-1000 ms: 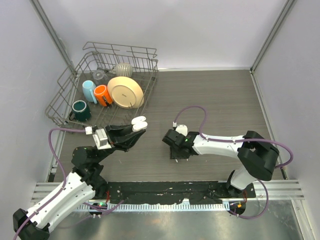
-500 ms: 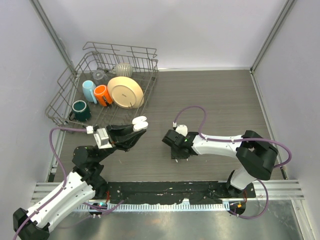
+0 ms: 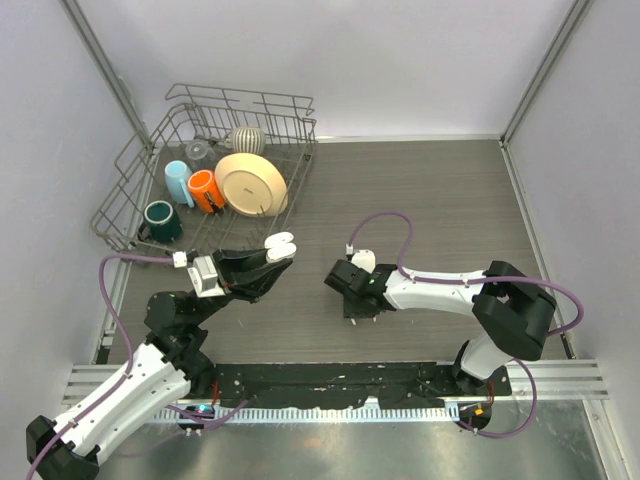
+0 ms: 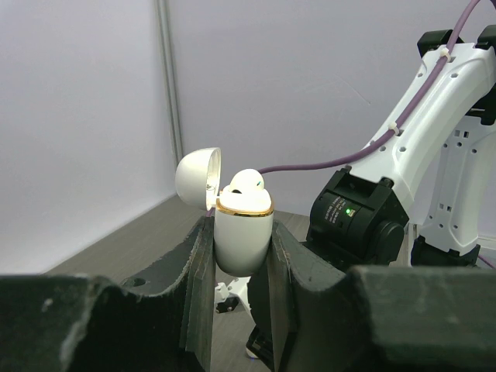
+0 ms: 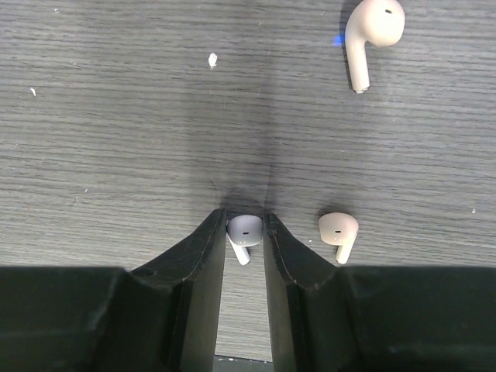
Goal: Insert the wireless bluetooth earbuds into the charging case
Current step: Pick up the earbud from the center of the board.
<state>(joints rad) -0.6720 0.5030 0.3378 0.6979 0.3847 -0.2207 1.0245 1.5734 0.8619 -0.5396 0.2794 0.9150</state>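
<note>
My left gripper (image 3: 272, 253) is shut on the white charging case (image 4: 242, 232) and holds it above the table, lid (image 4: 198, 177) open. One white earbud (image 4: 246, 182) sits in the case. My right gripper (image 5: 245, 229) points down at the table, with both fingers pressed against the head of a white earbud (image 5: 246, 230) that rests on the wood. A second earbud (image 5: 339, 230) lies just right of the right finger. A third earbud (image 5: 372, 27) lies farther off. In the top view the right gripper (image 3: 355, 298) hides all but the stems of two of these earbuds.
A wire dish rack (image 3: 130, 190) at the back left holds a cream plate (image 3: 250, 183), an orange cup (image 3: 205, 190), a blue cup (image 3: 178, 182) and a dark green mug (image 3: 161, 220). Grey walls enclose the table on three sides.
</note>
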